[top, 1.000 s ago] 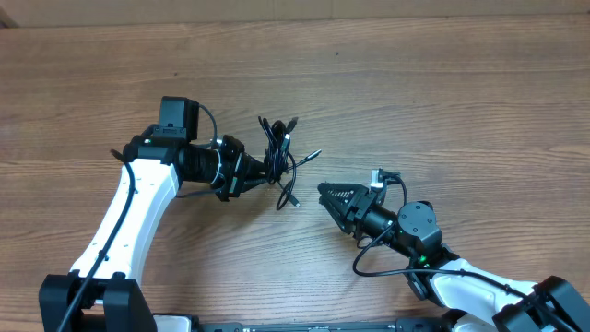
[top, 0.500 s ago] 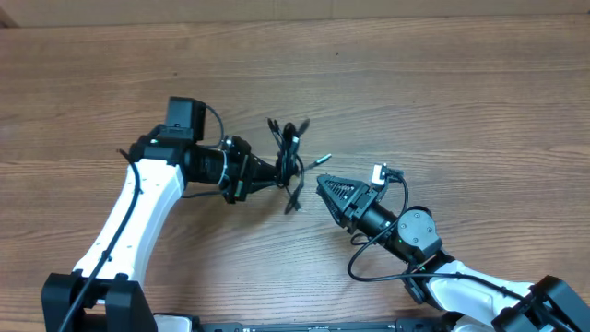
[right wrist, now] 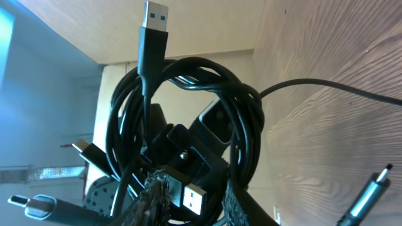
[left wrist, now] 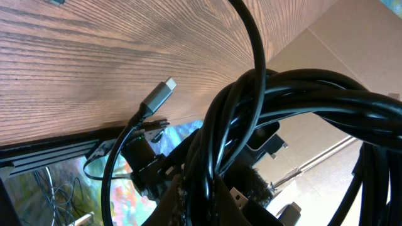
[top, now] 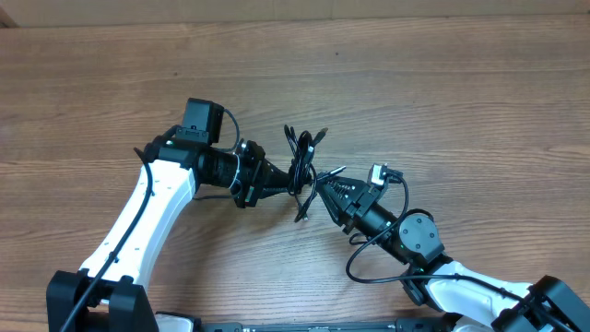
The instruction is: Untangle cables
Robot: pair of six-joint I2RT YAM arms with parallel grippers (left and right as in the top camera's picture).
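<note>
Jaws of the left gripper point(top: 284, 180) are clenched on the cables point(top: 301, 164), pinching the coiled black bundle by its left side near the middle of the table point(top: 461, 83). The right gripper point(top: 324, 191) has its tips at the bundle's opposite side. Its wrist view shows loops lying between the two fingers point(right wrist: 156, 196), but I cannot tell whether they are pinched or only straddled. The step in hand looks like taking a second hold so that one cord can be drawn out. To do it well, the right jaws should bite on a single strand rather than the whole coil. The cord ending in the USB plug point(right wrist: 153, 17), which stands clear above the loops, seems the easiest to single out. The left hold should serve as a firm anchor while the pull goes slowly away from it, easing off if the coil tightens instead of loosening. The silver tip point(left wrist: 161, 91) hanging free could snag.
</note>
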